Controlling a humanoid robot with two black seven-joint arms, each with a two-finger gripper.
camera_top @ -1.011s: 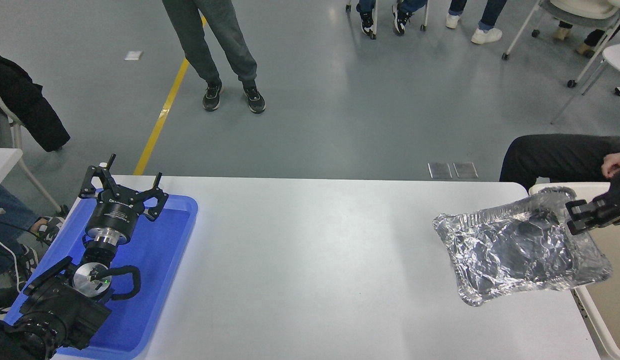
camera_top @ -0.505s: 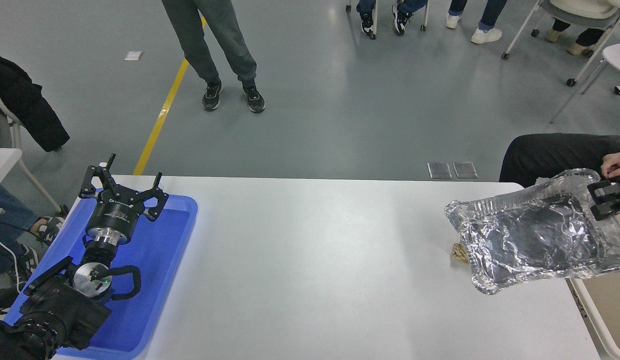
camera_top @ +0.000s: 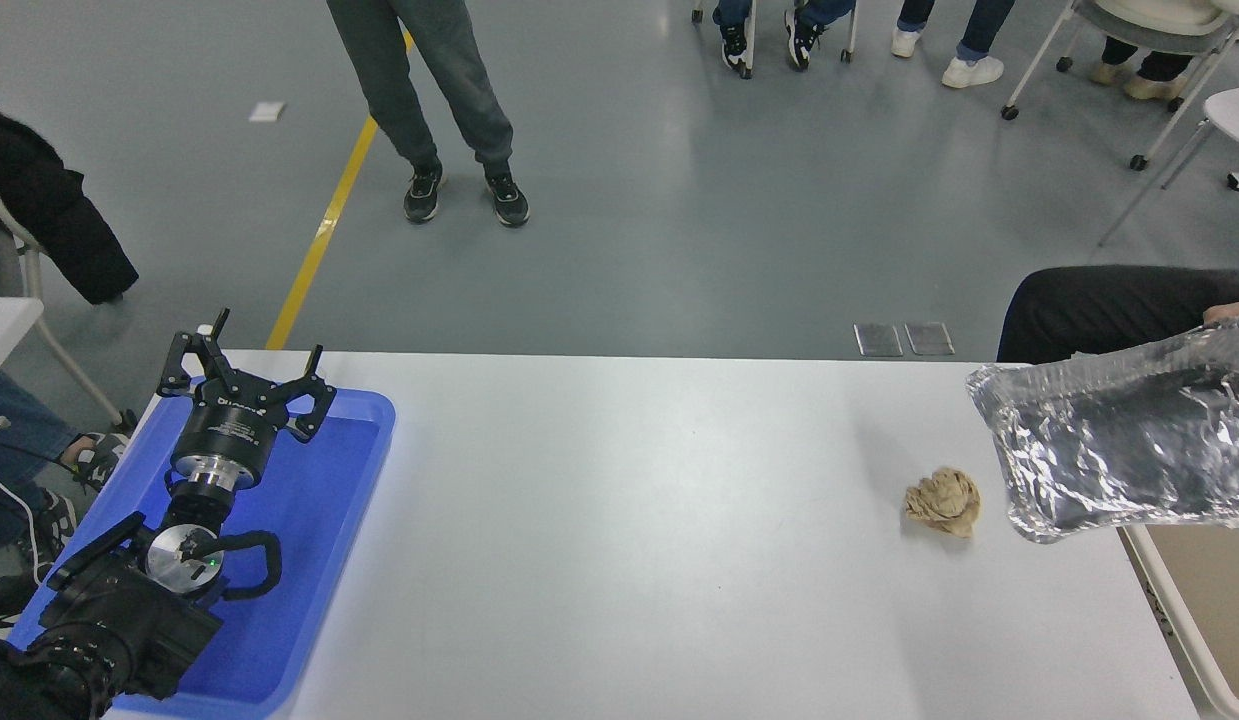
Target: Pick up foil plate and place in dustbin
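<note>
The foil plate (camera_top: 1119,450), crinkled silver with a raised rim, hangs in the air at the right edge, above the table's right end and the dustbin's near rim. Its right end runs out of the picture. The dustbin (camera_top: 1174,615), a beige tub with a thick rim, stands just past the table's right edge; only its left part shows. My right gripper is out of view beyond the right edge. My left gripper (camera_top: 244,378) is open and empty, parked at the lower left over a blue tray (camera_top: 309,560).
A small crumpled tan paper wad (camera_top: 944,500) lies on the white table (camera_top: 629,520), just left of the foil plate. A seated person's dark-clad leg (camera_top: 1109,310) and hand (camera_top: 1234,312) are right behind the plate. Other people stand and sit farther back.
The foil plate has moved right and upward, partly out of the picture, uncovering the paper wad. The right gripper on its rim has passed out of view. The left arm has not moved.
</note>
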